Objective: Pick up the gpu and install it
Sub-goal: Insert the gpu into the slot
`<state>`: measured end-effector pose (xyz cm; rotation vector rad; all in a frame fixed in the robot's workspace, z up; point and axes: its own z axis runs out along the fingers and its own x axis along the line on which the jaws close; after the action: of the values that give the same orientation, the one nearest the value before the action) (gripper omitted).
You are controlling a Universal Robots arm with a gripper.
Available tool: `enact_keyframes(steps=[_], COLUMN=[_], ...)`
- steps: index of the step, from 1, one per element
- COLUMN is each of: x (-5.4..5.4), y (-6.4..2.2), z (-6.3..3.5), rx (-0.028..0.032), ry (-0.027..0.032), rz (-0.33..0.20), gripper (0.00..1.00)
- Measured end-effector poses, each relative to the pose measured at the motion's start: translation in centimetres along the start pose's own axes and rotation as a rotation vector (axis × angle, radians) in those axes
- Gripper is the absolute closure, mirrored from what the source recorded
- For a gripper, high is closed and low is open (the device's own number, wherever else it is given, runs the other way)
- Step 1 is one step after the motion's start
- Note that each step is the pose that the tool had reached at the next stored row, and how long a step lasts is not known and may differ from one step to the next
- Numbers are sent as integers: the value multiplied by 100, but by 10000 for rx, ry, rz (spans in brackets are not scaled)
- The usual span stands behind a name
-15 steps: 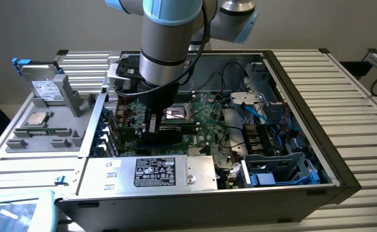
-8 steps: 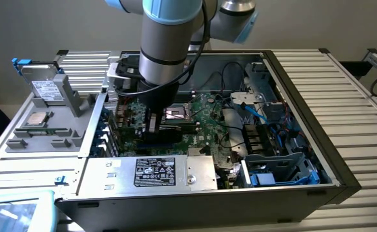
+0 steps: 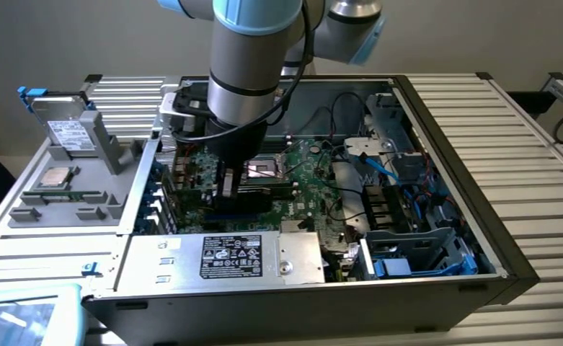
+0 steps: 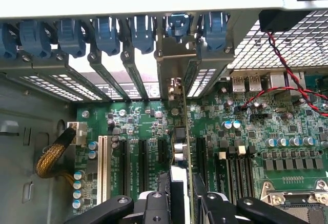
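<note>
GPU (image 4: 183, 147) stands on edge between our gripper (image 4: 182, 203) fingers, a thin card seen end-on over the motherboard (image 4: 246, 147), its metal bracket (image 4: 171, 62) up against the row of blue slot clips (image 4: 102, 32) at the case's rear wall. We see it hemmed in closely: black expansion slots (image 4: 141, 165) run just beside it on one side, and more slots lie on the other. Its bracket sits between neighbouring slot covers with little room either way. In the exterior view our gripper (image 3: 231, 180) reaches down inside the open computer case (image 3: 473, 238), near the processor socket (image 3: 262, 169), with the power supply (image 3: 228, 256) along the case's near edge. Our fingers (image 4: 215, 203) are partly spread and pinch the card from both faces.
</note>
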<state>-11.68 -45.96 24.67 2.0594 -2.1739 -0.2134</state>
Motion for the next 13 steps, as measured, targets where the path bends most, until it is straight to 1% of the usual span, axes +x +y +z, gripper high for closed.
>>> enact_keyframes(steps=[4,8,13], x=[1,1,0], y=[0,0,-15], z=[-1,0,-9], rx=[0,0,-29], ry=[19,19,20], rz=[-93,-94,-92], gripper=[72,72,72])
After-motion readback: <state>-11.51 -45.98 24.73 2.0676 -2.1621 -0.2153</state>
